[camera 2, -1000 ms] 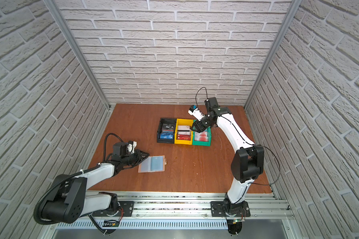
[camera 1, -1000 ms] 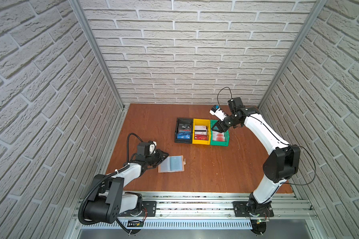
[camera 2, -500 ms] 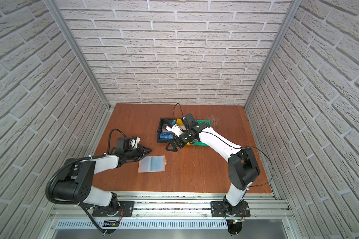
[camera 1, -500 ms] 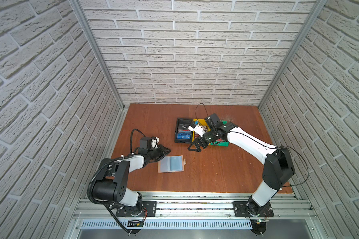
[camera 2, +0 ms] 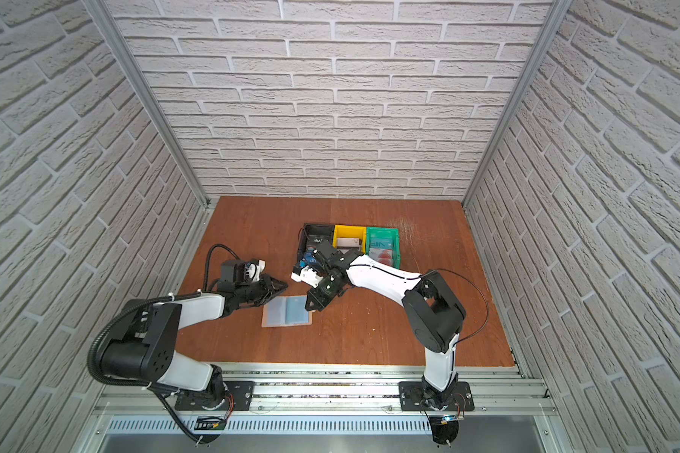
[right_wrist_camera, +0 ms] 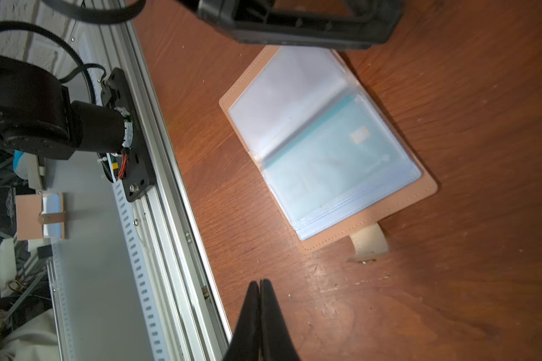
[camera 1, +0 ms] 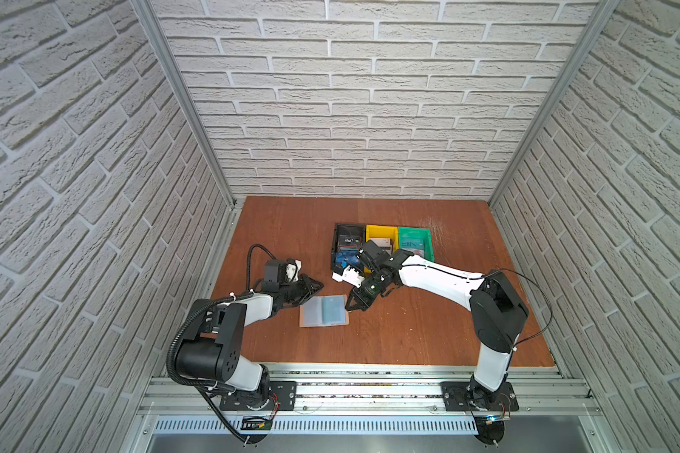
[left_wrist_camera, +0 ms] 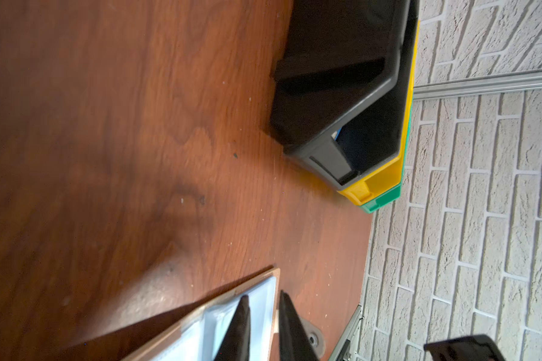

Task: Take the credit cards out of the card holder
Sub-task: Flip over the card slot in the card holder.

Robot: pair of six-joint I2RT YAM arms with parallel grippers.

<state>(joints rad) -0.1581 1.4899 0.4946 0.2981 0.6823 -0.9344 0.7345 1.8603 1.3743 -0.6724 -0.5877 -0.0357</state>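
Edges of card holder [camera 1: 324,312]: left hand [camera 1: 318,291] narrowly apart at one, right hand [camera 1: 350,308] closed, empty, opposite.

Worktop [camera 1: 409,337]: reddish wood-grain board, smooth with a dull sheen, scuffed pale near the card holder [right_wrist_camera: 357,218], whose cover is tan, matt, leather-like and stitched along the edge, with clear glossy plastic sleeves [right_wrist_camera: 282,93] over a teal plastic credit card [right_wrist_camera: 335,156]. Black bin [left_wrist_camera: 335,93], yellow bin [left_wrist_camera: 382,178] and green bin [left_wrist_camera: 382,202]: smooth moulded plastic, slight shine. Walls [camera 1: 354,117]: rough white brick relief; rail [camera 1: 370,392]: ribbed bare metal; right tool [right_wrist_camera: 259,281]: matt black.
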